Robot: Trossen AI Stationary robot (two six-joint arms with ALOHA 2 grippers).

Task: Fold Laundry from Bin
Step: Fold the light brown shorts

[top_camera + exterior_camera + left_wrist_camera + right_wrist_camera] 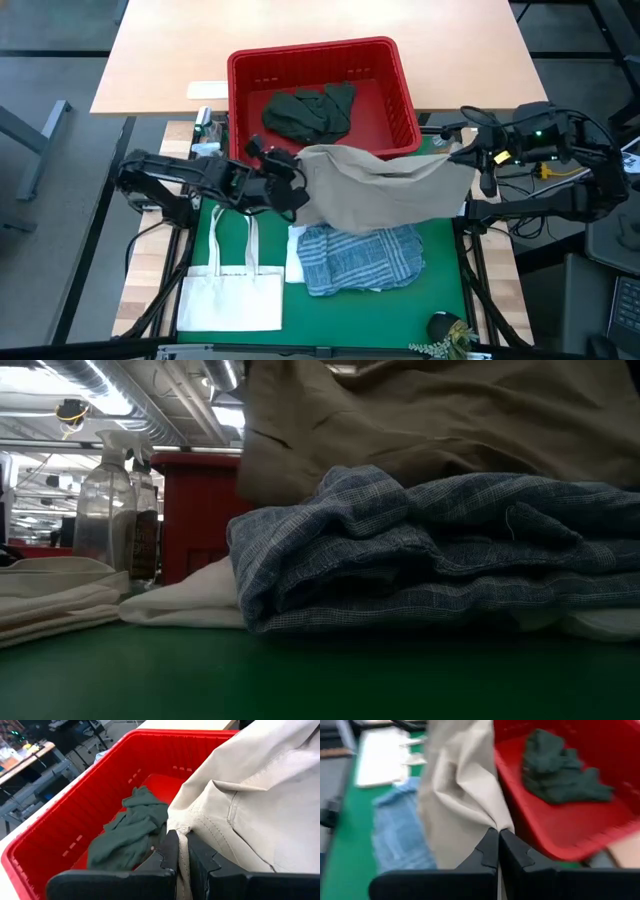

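I see the beige garment point(385, 185) stretched in the air at centre frame, between the two arms, above the folded blue-and-white striped garment point(360, 258) on the green mat point(450, 290). Left gripper point(300, 168), left of centre: fingers point(172, 852) clamped on the cloth's left edge. Right gripper point(470, 155), right of centre: fingers point(490, 850) pinched on the opposite edge. The red bin point(400, 75) sits at upper centre on the desk point(160, 60), a dark green garment point(310, 110) inside. White tote bag point(232, 300) lies flat at lower left.
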